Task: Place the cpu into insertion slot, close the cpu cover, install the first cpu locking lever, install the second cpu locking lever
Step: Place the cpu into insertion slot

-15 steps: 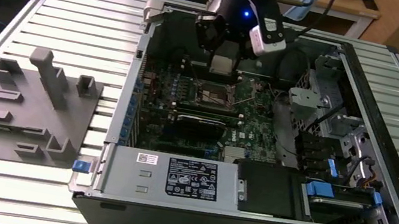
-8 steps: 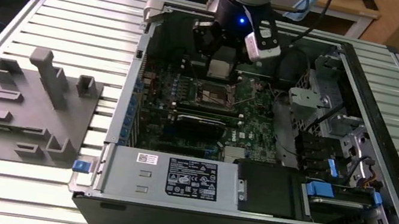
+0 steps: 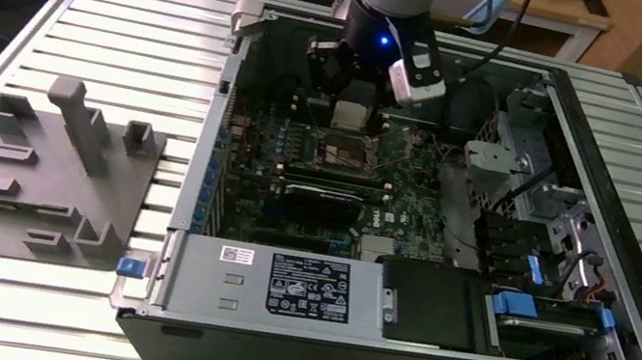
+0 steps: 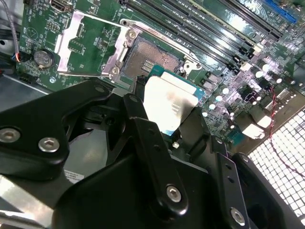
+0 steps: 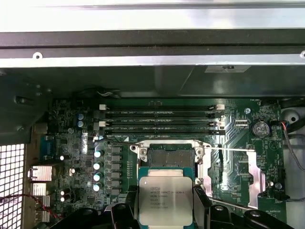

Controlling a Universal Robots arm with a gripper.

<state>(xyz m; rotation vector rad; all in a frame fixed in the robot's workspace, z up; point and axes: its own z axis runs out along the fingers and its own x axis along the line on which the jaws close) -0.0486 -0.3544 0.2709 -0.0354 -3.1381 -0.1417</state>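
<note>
1. I have the gripper (image 3: pixel 354 117) inside the open computer case (image 3: pixel 589 137), over the far middle of the motherboard (image 5: pixel 228 138).
2. The hand is clamped on the cpu (image 5: pixel 166 200). A black finger (image 5: pixel 127 210) presses on each of two opposite edges, and the silvery lid faces up.
3. I read the edge grip as deliberate. It leaves the underside free and keeps the chip flat and level, so it can meet the socket squarely.
4. The insertion slot (image 5: pixel 171 156) lies bare, its dark pin field exposed inside the metal rim. Nothing is seated in it.
5. The chip hangs above the board, right over the slot. It looks close to lined up but clear of the rim. I judge it is not touching.
6. The cpu cover (image 4: pixel 65 40) is swung fully open and lies back to one side of the slot. Green board shows through its window.
7. That open cover is why the way down is clear. Nothing sits between chip and socket.
8. In the exterior view the slot sits directly under the hand, with the memory slots (image 5: pixel 162 114) just beyond it.
9. The locking levers I cannot make out with any certainty.
10. The grey parts tray (image 3: pixel 48 174) sits on the slatted table (image 3: pixel 129 1) at the exterior view's left, well apart from the hand.
</note>
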